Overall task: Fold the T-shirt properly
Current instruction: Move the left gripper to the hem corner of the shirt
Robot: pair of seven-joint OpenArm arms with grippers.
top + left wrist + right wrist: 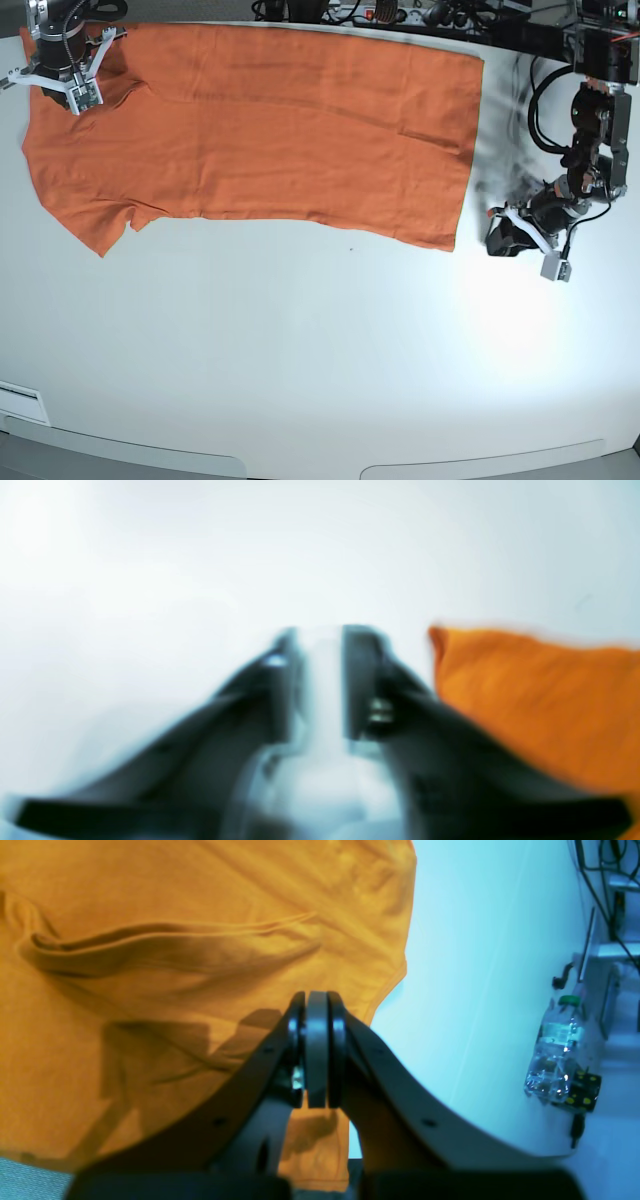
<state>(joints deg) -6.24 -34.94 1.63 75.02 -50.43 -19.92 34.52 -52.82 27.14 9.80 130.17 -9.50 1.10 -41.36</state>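
Observation:
The orange T-shirt point(280, 130) lies spread flat across the far part of the white table point(300, 350), with a sleeve at the near left. My right gripper point(77, 95) hovers over the shirt's far left corner. In the right wrist view it point(316, 1000) is shut, pads pressed together above wrinkled T-shirt fabric point(175, 940), with no cloth seen between them. My left gripper point(500, 238) sits just off the shirt's right edge. The blurred left wrist view shows this gripper point(320, 640) open over bare table, the T-shirt point(540, 700) to its right.
Cables and power strips point(400, 15) run along the table's far edge. A plastic water bottle point(555, 1060) and a small black and yellow object point(585, 1090) stand beyond the table's side. A white label point(20, 400) lies at the front left edge.

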